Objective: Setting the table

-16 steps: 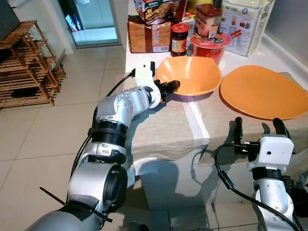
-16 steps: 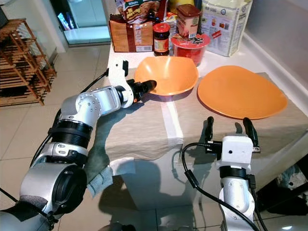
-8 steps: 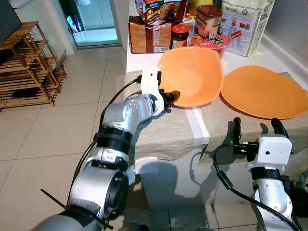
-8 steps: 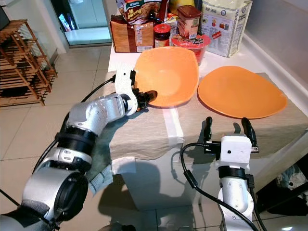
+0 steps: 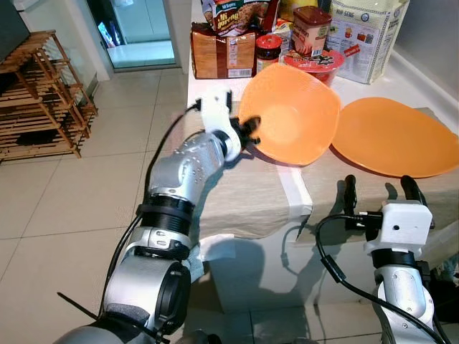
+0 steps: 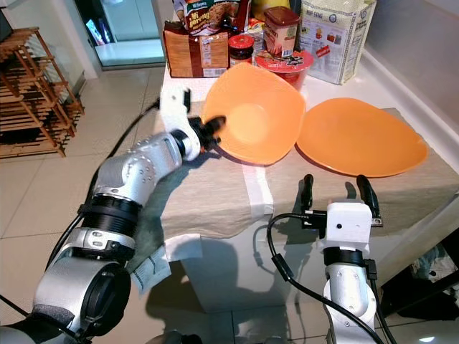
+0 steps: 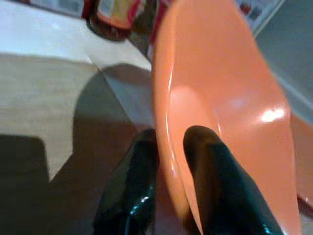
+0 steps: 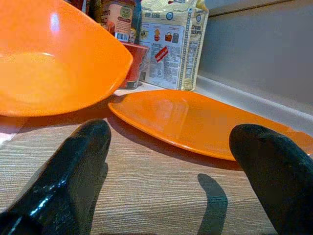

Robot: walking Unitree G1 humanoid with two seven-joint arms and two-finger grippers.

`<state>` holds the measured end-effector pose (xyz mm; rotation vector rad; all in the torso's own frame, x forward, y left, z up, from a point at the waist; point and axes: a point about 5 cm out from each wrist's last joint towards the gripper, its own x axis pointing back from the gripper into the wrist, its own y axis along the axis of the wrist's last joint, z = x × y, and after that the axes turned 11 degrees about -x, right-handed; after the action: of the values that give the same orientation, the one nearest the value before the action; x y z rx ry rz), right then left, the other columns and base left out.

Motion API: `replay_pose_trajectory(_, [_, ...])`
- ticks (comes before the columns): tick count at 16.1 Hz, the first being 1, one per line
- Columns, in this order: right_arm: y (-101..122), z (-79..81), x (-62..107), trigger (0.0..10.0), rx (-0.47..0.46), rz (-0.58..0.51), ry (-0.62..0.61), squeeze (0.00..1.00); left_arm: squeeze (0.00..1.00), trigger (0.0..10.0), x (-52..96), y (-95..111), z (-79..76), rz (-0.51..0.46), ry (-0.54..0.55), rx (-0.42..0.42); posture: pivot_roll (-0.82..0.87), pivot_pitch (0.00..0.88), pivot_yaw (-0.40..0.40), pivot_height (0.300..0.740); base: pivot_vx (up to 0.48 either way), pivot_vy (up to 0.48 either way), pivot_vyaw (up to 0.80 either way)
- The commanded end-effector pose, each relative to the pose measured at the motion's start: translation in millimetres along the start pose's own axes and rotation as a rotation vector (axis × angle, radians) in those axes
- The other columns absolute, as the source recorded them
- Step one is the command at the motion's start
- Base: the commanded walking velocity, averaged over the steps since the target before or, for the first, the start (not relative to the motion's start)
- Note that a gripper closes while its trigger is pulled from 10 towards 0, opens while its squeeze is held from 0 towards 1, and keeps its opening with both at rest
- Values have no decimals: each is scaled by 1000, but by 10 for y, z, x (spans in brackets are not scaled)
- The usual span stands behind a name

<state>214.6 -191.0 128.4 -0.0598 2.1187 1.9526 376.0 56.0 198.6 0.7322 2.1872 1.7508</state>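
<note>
L gripper (image 5: pixel 252 133) pinches tilted bowl (image 5: pixel 297 115) rim, arm outstretched.

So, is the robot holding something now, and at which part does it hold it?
Yes. The left gripper holds the orange bowl by its rim, one finger inside and one outside. The right gripper is open and holds nothing.

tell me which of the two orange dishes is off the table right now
The deep orange bowl: the left gripper pinches its rim and holds it tilted above the cloth. The flat orange plate beside it lies on the table, untouched, ahead of the open right gripper.
</note>
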Motion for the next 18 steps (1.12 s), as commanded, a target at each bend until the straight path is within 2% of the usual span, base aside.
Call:
replay_pose_trajectory(1, [20,15,-14,10000,-1,-5,8,0,141,0,34,22,23,-33,9,4,-183,14,89,727,0,0,0])
replay_pose_trajectory(6, [-6,29,-30,10000,-4,0,24,0,133,0,105,-35,-45,-70,-43,-89,-179,0,85,727,0,0,0])
replay_pose_trajectory(9, [-14,35,-22,10000,-4,2,29,0,235,0,150,-44,-54,-97,-50,-83,-177,0,85,727,0,0,0])
replay_pose_trajectory(11, [-17,39,-18,10000,-5,4,32,0,235,0,159,-12,-79,-115,-62,-121,-177,0,84,727,0,0,0])
replay_pose_trajectory(14, [-23,45,-14,10000,-5,5,32,0,314,0,198,135,-60,-196,-24,-159,-177,2,83,727,0,0,0])
replay_pose_trajectory(17, [-16,54,-35,10000,-7,-1,37,0,310,0,377,500,87,-396,92,-396,-165,2,79,727,0,0,0])
replay_pose_trajectory(18, [-18,57,-40,10000,-7,-2,38,0,318,0,404,531,117,-412,102,-378,-161,1,78,727,0,0,0])
